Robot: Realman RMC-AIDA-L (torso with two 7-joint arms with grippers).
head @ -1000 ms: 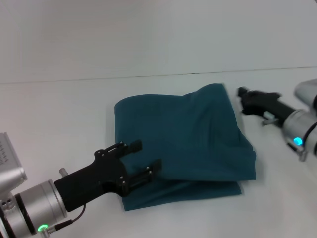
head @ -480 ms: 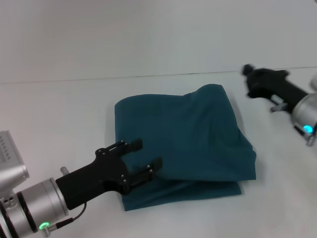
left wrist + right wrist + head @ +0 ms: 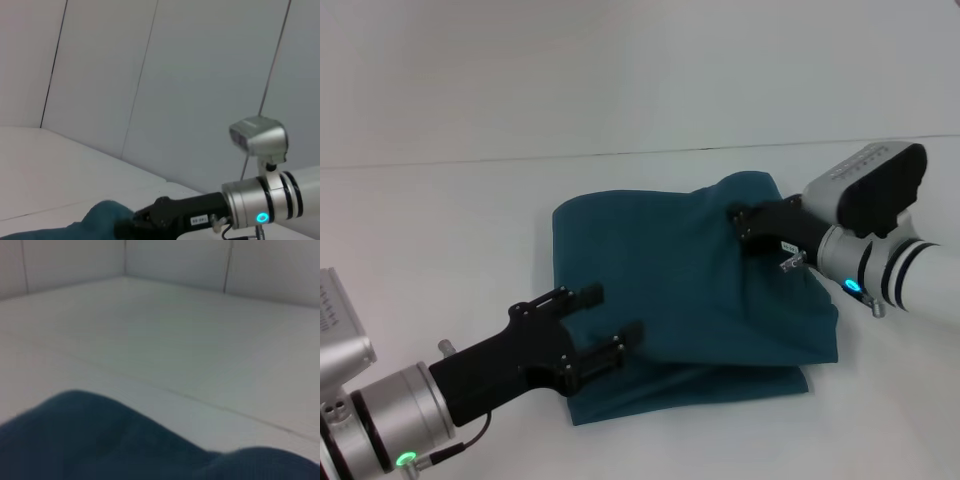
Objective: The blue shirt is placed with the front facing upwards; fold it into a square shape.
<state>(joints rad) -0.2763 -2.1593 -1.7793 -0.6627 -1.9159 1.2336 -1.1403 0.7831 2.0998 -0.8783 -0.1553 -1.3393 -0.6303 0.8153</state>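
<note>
Bare table (image 3: 440, 230) surrounds the blue shirt (image 3: 680, 280).

1. We see a plain white table (image 3: 440, 230) filling the lower part of the head view, a thin dark seam crossing it with more white surface beyond.
2. Behind it we see a pale grey wall (image 3: 640, 70).
3. From the left wrist view we see wall panels (image 3: 200, 90) split by thin dark seams.
4. We find the light even and soft.

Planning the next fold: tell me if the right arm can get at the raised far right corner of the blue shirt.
Probably yes. The right gripper is already over the blue shirt beside that raised corner, nothing lying between. The left gripper sits at the near left edge, out of the way.
</note>
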